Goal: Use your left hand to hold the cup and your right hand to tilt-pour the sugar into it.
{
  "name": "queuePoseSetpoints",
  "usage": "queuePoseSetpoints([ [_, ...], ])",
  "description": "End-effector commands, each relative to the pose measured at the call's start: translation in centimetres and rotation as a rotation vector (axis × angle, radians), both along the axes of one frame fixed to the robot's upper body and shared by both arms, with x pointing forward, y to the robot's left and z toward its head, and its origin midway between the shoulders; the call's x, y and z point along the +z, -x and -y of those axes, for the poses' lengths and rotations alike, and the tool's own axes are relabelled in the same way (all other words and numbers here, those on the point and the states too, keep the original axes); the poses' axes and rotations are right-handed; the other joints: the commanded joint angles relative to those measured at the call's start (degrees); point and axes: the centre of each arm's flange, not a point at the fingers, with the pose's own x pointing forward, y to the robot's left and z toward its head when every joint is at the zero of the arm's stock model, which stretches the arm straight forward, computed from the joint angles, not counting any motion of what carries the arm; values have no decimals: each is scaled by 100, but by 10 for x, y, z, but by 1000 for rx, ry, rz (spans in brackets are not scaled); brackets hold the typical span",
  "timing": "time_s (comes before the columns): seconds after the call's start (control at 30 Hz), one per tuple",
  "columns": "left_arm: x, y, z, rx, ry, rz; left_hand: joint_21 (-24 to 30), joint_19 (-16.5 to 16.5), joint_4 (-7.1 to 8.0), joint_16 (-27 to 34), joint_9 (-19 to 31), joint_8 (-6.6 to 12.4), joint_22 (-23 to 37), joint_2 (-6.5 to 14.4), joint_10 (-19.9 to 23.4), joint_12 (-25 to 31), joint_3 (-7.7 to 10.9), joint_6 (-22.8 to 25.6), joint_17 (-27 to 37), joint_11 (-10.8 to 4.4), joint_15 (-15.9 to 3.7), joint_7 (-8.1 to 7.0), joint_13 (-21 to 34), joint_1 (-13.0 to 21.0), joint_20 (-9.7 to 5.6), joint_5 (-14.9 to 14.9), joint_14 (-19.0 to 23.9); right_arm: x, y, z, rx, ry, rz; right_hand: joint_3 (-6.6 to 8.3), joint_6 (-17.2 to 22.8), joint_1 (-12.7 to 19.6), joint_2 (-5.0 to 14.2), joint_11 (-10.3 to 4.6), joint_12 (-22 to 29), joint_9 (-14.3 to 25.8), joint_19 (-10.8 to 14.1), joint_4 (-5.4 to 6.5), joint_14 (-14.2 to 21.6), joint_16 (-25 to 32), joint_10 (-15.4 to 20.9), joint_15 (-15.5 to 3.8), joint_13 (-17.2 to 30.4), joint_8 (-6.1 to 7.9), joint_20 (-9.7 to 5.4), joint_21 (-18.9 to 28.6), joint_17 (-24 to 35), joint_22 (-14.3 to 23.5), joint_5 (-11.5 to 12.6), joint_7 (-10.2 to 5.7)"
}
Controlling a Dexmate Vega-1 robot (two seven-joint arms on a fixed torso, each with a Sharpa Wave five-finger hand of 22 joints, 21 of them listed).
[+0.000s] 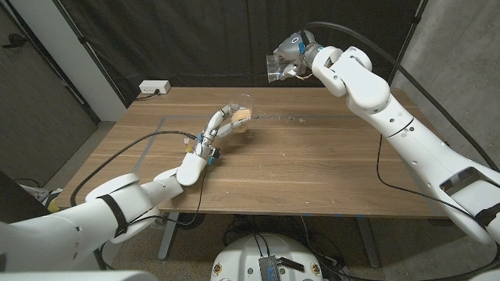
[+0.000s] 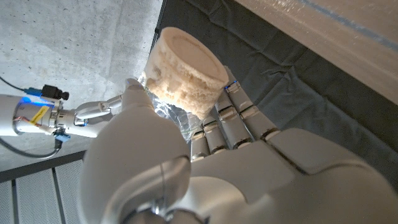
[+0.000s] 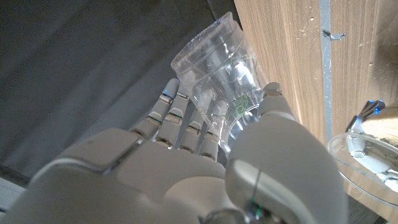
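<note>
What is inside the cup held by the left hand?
The cup in the left hand holds pale, clumpy sugar, filling about its lower half. The cup's bottom is clear of the fingers.

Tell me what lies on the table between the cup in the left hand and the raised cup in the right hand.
Head view: bare wood with scattered spilled grains between the sugar-filled cup and the empty cup, which is held above the far edge.

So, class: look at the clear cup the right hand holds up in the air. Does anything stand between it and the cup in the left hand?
Nothing visible does. The right hand grips a clear cup raised above the table's far edge; the left hand holds the sugar-filled cup above the table, and only open air and bare wood separate them.
</note>
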Motion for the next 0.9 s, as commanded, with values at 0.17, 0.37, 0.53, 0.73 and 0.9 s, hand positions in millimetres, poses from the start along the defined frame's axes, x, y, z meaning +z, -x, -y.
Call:
queuePoseSetpoints([
  [0.17, 28, 20, -5, -78, 41, 112, 47, -29, 15, 23, 15, 38, 9, -8, 25, -13, -25, 40, 33, 66, -419, 14, 12, -33, -485, 15, 36, 1, 2, 40, 9, -196, -56, 47, 298, 16, 49, 7, -7, 23, 77, 17, 68, 9, 80, -1034, 16, 24, -269, 41, 34, 4, -5, -231],
  [0.37, 30, 25, -9, -87, 77, 88, 56, -24, 21, 28, 11, 35, 9, -4, 24, -16, -29, 52, 37, 69, -410, 24, 16, -38, -469, 17, 42, -3, 5, 53, 45, -279, -82, 50, 298, 14, 49, 21, -14, 24, 84, 17, 84, 4, 105, -1034, 9, 12, -273, 48, 44, 0, -4, -229],
  [0.53, 36, 31, -15, -41, 81, 47, 59, -34, 28, 21, 16, 25, 8, -11, 8, -22, -38, 37, 40, 81, -395, 47, 24, -51, -453, 16, 20, -5, 6, 69, 113, -392, -126, 53, 273, 16, 48, 23, -26, 23, 98, 15, 88, -4, 98, -1034, 13, -11, -278, 56, 53, -3, -1, -230],
  [0.73, 39, 34, -26, -8, 116, -13, 64, -39, 30, 18, 23, 11, 6, -12, -27, -38, -43, 14, 42, 103, -375, 57, 29, -52, -454, 17, 6, -14, 8, 101, 214, -573, -169, 61, 266, 34, 42, 72, -54, 28, 134, 2, 95, -11, 100, -1034, -9, -25, -296, 72, 64, -8, 4, -227],
  [0.9, 42, 35, -32, 17, 130, -39, 55, -74, 29, -7, 27, -13, 0, -13, -38, -55, -45, -23, 42, 102, -363, 65, 14, -46, -434, 17, -56, -26, 8, 122, 271, -686, -184, 69, 274, 46, 41, 106, -74, 32, 144, -4, 113, -12, 139, -1033, -45, -31, -305, 78, 72, -13, 8, -215],
])
